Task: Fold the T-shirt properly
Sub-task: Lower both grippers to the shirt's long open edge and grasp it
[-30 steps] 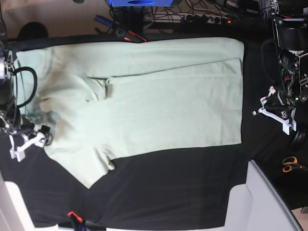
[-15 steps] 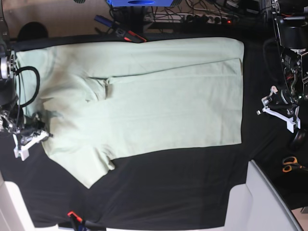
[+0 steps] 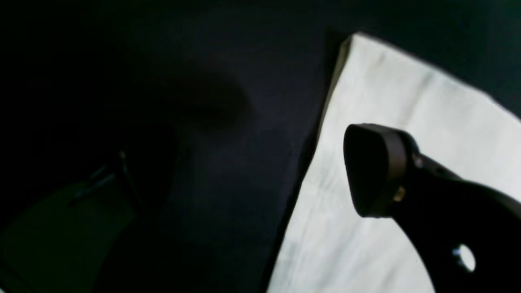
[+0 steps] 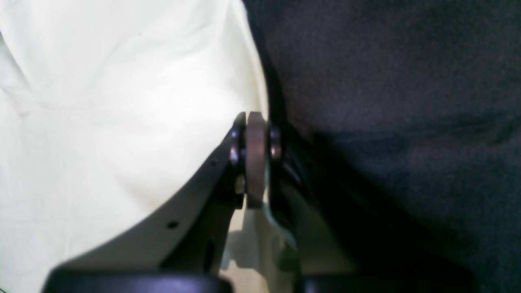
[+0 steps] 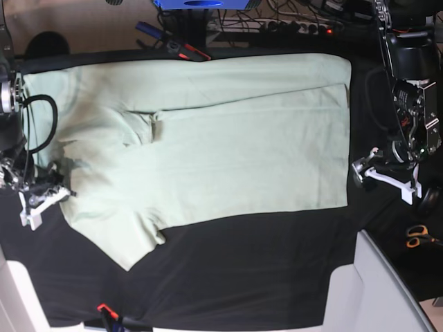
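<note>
Just right pincer (image 4: 254, 162) on T-shirt (image 5: 208, 145) edge

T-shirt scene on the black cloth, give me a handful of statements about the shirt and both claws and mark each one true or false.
1. The T-shirt lies spread on the black tablecloth. True.
2. The right claw is wide open above bare cloth. False: its jaws are shut at the shirt's edge, with fabric seemingly between them.
3. The left claw is gripping the shirt's hem. False: it is open beside the hem and holds nothing.
4. One sleeve sticks out onto the black cloth. True.
5. Orange-handled scissors lie on the shirt. False: they lie off to the side, away from it.
</note>
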You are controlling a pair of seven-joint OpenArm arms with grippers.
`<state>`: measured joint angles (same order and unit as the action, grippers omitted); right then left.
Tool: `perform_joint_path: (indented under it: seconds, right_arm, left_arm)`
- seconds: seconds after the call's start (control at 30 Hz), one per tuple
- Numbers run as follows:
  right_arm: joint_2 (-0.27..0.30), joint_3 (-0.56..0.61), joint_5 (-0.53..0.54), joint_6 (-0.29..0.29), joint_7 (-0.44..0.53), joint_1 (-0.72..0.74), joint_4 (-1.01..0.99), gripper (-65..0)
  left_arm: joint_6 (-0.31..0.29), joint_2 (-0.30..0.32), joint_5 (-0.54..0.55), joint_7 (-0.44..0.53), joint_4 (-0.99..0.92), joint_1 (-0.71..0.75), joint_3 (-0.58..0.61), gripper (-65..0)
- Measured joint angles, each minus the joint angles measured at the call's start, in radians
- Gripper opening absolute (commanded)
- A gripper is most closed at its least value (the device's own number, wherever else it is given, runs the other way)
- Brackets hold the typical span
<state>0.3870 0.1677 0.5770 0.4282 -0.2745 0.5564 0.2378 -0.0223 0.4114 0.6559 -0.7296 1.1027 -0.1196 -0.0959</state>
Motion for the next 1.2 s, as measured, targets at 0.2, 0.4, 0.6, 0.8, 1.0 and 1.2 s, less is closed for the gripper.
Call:
perform_joint_path:
  seconds: [0.2,0.4,0.6,0.8,1.0,1.2]
  right_arm:
    - [-0.002,0.000,0.001,0.000,0.000,-0.001,0.000,-64.7]
    - [0.000,0.000,0.000,0.000,0.000,-0.003,0.000,-64.7]
    - [0.000,0.000,0.001,0.000,0.000,-0.003,0.000,-64.7]
    - [0.000,-0.004,0.001,0.000,0.000,-0.003,0.000,-64.7]
    - [0.000,-0.004,0.001,0.000,0.000,-0.003,0.000,-64.7]
    - [0.001,-0.004,0.016,0.001,0.015,-0.016,0.000,-64.7]
  left_arm:
    - [0.003,-0.030,-0.003,0.007,-0.128,-0.122,0.000,0.0]
    - [0.014,-0.034,-0.016,0.005,-0.312,-0.200,0.008,0.0]
    - [0.011,-0.051,-0.009,0.014,-0.322,-0.222,0.027,0.0]
    - [0.023,-0.072,-0.031,0.039,-0.321,-0.228,0.164,0.0]
    - [0.023,-0.089,-0.031,0.050,-0.316,-0.226,0.171,0.0]
    - [0.026,-0.118,-0.045,0.062,-0.309,-0.227,0.171,0.0]
